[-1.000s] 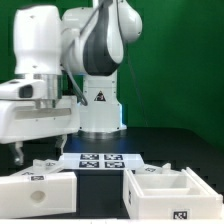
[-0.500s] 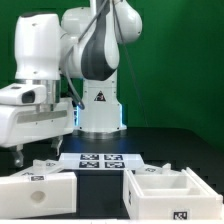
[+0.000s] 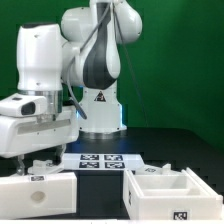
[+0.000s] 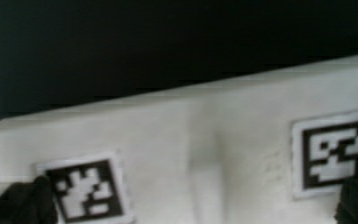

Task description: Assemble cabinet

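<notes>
Exterior view: my hand point(image 3: 40, 163) hangs low with its fingers pointing down at the table point(image 3: 195, 150), the arm folded forward from its base. The hand is released, jaws spread wide, the panel's raised part between them but not yet held. A slab panel point(image 3: 40, 188) of the cabinet lies flat directly beneath the hand. The cabinet box point(image 3: 160, 190) sits well apart from the hand, and the marker board point(image 3: 100, 158) lies just beyond it. I judge the step to be grasping this panel. I would centre the jaws across it and descend straight, closing only once both fingers bracket its sides.

Wrist view: the slab panel point(image 4: 211, 130) looms close under the hand, blurred, showing two tags point(image 4: 341, 150). Its edge runs aslant, so I would square the wrist first.
</notes>
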Robot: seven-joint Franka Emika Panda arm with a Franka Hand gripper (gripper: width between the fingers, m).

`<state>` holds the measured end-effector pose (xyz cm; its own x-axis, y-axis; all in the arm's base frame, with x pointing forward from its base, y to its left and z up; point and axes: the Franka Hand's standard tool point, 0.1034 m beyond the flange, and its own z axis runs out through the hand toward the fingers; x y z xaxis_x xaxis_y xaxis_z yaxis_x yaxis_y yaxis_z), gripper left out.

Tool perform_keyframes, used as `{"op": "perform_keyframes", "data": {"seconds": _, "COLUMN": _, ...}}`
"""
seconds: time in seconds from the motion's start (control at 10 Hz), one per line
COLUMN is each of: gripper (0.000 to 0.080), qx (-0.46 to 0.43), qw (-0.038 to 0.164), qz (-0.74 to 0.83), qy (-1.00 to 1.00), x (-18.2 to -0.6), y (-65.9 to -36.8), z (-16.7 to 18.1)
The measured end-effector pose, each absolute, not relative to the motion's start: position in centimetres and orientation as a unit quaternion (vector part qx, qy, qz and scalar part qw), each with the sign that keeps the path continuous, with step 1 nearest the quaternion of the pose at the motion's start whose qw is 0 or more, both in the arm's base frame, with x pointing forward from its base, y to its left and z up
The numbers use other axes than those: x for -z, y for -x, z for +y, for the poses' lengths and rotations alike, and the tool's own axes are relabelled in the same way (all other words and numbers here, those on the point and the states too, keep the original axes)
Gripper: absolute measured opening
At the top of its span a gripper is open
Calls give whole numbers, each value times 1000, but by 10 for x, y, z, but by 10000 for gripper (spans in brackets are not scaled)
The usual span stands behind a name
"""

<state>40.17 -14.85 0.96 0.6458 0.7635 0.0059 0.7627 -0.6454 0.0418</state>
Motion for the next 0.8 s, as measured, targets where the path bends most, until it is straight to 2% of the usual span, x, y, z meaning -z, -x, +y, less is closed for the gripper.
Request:
{"op": "perform_keyframes", "data": {"seconds": 0.1, "gripper": 712, "qx": -11, "qw": 17, "qz": 420, "qy": -907, "x": -10, "y": -402, "z": -149}}
{"op": "perform_keyframes", "data": {"seconds": 0.2, "gripper": 575, "qx": -11, "qw": 17, "qz": 420, "qy": -907, "x": -10, "y": -402, "z": -149}}
{"op": "perform_keyframes", "data": {"seconds": 0.3, "gripper": 575, "qx": -11, "qw": 16, "qz": 419, "qy": -908, "x": -9, "y": -402, "z": -149}}
{"op": "perform_keyframes", "data": {"seconds": 0.4, "gripper": 394, "qx": -11, "qw": 16, "qz": 418, "qy": -908, "x": -9, "y": -402, "z": -149}}
{"op": "perform_keyframes", "data": {"seconds": 0.5, "gripper": 257, "qx": -11, "qw": 16, "qz": 417, "qy": -909, "x": -9, "y": -402, "z": -149}}
{"op": "perform_keyframes", "data": {"seconds": 0.6, "gripper": 257, "qx": -12, "qw": 18, "qz": 422, "qy": -906, "x": -9, "y": -403, "z": -146}}
{"op": "perform_keyframes", "data": {"seconds": 0.7, "gripper": 82, "qx": -13, "qw": 20, "qz": 450, "qy": -893, "x": -12, "y": -408, "z": -132}}
{"op": "perform_keyframes", "data": {"seconds": 0.8, "gripper": 64, "qx": -14, "qw": 19, "qz": 476, "qy": -879, "x": -18, "y": -415, "z": -118}}
